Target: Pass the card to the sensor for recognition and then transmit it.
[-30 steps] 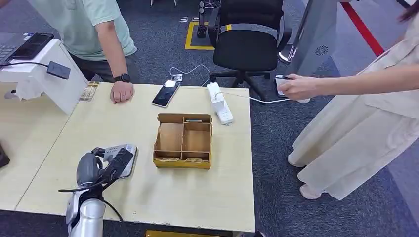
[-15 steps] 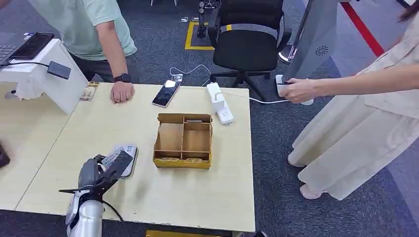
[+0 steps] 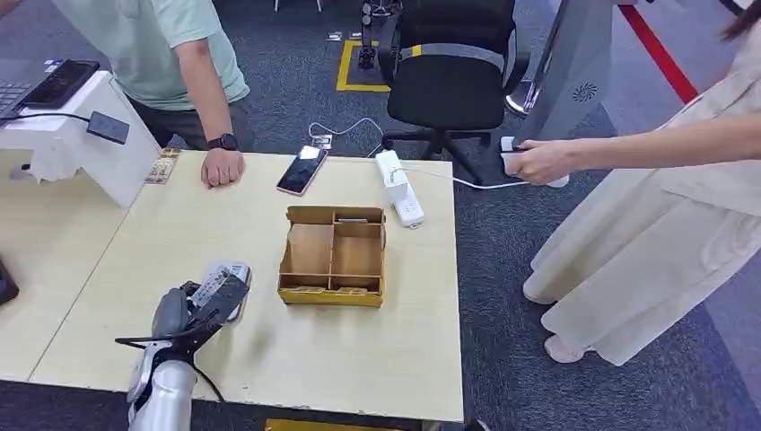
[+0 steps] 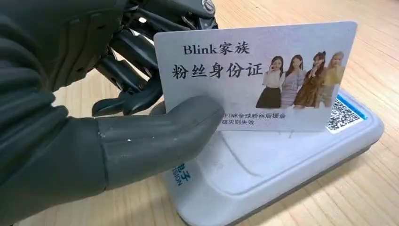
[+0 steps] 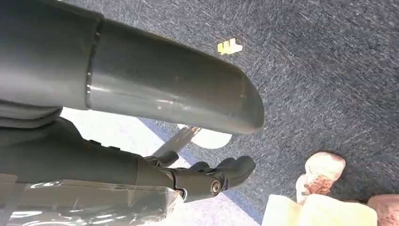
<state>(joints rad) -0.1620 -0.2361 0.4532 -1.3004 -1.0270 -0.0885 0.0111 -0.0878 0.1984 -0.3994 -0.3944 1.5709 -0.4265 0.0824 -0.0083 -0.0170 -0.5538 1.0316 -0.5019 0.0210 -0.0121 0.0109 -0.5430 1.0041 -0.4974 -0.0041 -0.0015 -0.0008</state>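
The left hand (image 3: 193,307), slightly lower toward the table edge than a second ago, pinches the white printed plastic card (image 4: 263,75) between thumb and fingers, its long axis directly above the pale grey slab-shaped sensor (image 4: 282,160); the right hand (image 5: 141,141) hangs open, well apart.

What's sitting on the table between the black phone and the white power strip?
Nothing: in the head view, bare pale wooden tabletop runs between the black phone and the white power strip.
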